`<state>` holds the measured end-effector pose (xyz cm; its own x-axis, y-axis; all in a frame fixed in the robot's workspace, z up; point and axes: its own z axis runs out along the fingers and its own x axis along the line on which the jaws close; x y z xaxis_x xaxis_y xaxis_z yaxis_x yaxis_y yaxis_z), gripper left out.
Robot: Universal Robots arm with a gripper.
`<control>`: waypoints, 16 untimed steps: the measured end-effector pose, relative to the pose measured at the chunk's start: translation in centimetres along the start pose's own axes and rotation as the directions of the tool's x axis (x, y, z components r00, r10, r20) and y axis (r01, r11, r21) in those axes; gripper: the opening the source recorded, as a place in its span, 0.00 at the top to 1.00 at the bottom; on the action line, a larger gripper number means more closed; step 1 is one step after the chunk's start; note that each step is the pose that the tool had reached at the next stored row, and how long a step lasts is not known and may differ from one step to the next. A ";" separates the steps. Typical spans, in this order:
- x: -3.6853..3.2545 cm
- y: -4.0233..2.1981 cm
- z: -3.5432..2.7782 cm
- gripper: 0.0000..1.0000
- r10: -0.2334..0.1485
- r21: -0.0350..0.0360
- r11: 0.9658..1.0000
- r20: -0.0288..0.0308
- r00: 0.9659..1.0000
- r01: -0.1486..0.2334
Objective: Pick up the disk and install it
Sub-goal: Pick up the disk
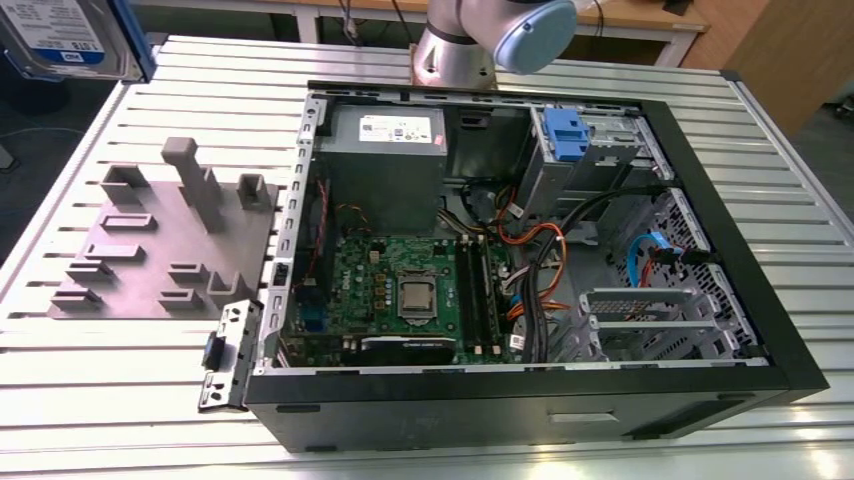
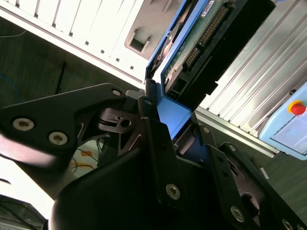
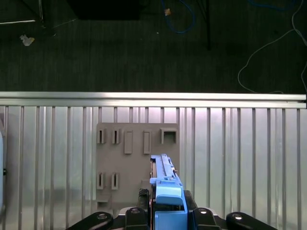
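The disk hangs high above the table's far corner at the exterior view's left, its white-and-blue label facing the camera. In the second wrist view my gripper is shut on the disk's blue frame, with the circuit-board side showing. The first wrist view has the disk edge-on between my gripper's black fingers, above the grey slotted tray.
An open computer case lies on the slatted aluminium table, with a blue caddy in its drive bay and a metal cage at the front. The grey tray sits beside the case. Past the table edge is dark floor.
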<state>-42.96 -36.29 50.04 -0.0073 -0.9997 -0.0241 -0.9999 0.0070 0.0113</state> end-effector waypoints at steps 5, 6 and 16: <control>0.77 -0.17 -0.02 0.64 0.000 0.000 1.000 0.000 1.000 0.000; 0.81 -0.28 -0.03 0.64 0.000 0.000 1.000 0.000 1.000 0.000; 0.98 -1.22 -0.04 0.64 0.000 0.000 1.000 0.000 1.000 0.000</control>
<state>-41.74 -37.27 50.04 -0.0073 -0.9997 -0.0241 -0.9999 0.0070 0.0115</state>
